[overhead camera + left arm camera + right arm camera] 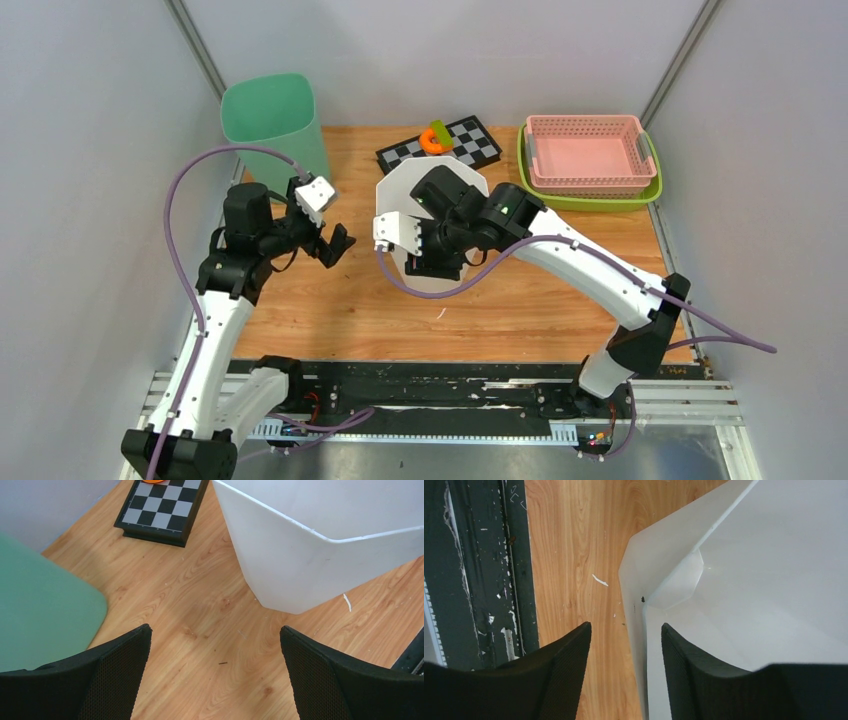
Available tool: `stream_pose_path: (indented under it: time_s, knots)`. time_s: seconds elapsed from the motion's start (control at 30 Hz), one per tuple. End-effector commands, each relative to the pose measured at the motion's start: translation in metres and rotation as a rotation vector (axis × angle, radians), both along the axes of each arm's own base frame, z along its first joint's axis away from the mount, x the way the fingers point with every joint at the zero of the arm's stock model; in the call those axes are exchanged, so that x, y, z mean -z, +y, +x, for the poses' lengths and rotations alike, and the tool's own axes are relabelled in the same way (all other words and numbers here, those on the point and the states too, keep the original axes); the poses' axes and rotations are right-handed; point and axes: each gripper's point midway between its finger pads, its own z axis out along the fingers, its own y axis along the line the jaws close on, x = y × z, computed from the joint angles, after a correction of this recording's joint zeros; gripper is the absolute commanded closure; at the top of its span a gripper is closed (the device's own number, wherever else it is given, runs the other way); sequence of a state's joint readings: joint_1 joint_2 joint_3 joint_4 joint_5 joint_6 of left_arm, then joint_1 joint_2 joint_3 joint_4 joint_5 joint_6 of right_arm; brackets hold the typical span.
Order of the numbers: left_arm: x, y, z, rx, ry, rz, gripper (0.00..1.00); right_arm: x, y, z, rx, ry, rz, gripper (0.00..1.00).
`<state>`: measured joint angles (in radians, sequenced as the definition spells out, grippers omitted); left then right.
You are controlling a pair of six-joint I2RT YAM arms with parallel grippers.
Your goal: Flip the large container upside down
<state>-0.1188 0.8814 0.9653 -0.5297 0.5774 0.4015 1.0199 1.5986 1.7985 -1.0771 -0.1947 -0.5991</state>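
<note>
White container (398, 190): one, two grippers near it.
Right gripper (625, 634) straddles its rim, jaws narrowed but not clamped. Left gripper (215, 630) gapes wide beside one green bin (270, 115).

Stands hemmed by plain grey walls (90, 150) on three sides of the wooden table (330, 310), with black rail (450, 385) along table's near edge.

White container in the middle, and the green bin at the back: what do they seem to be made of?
White container: likely thin, rigid plastic, smooth and matte. Its walls meet in crisp creases and end in a fine rim edge. Green bin: probably moulded plastic, smooth, judging by its rounded corners and even mint colour.
</note>
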Motion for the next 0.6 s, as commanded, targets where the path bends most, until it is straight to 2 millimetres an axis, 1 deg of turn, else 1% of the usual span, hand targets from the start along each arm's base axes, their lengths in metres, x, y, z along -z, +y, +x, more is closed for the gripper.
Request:
stream_pose_path:
  time_s: [0.0, 0.07, 0.13, 0.2, 0.23, 0.3, 0.4, 0.43, 0.57]
  knots:
    - [0.001, -0.001, -0.007, 0.023, -0.011, -0.003, 0.00, -0.003, -0.002, -0.009, -0.005, 0.026, -0.013, 0.50]
    - [0.000, -0.002, -0.008, 0.027, -0.011, -0.006, 0.00, -0.002, -0.001, -0.009, -0.007, 0.029, -0.017, 0.57]
    - [0.000, -0.002, -0.009, 0.030, -0.011, -0.007, 0.00, -0.001, 0.000, -0.009, -0.008, 0.033, -0.018, 0.62]
    - [0.000, -0.002, -0.009, 0.031, -0.012, -0.008, 0.00, 0.000, 0.001, -0.009, -0.011, 0.036, -0.018, 0.70]
    - [0.001, -0.003, -0.009, 0.033, -0.010, -0.009, 0.00, -0.001, 0.002, -0.009, -0.013, 0.036, -0.016, 0.73]
    - [0.001, -0.003, -0.010, 0.038, -0.011, -0.012, 0.00, -0.001, 0.002, -0.009, -0.013, 0.037, -0.015, 0.81]
    - [0.001, -0.004, -0.011, 0.044, -0.009, -0.015, 0.00, -0.004, 0.004, -0.008, -0.012, 0.035, -0.011, 0.95]
    - [0.000, -0.004, -0.011, 0.045, -0.012, -0.015, 0.00, -0.005, 0.005, -0.008, -0.011, 0.036, -0.009, 0.97]
    - [0.000, -0.005, -0.012, 0.048, -0.013, -0.017, 0.00, -0.012, 0.007, -0.009, -0.010, 0.039, 0.005, 0.97]
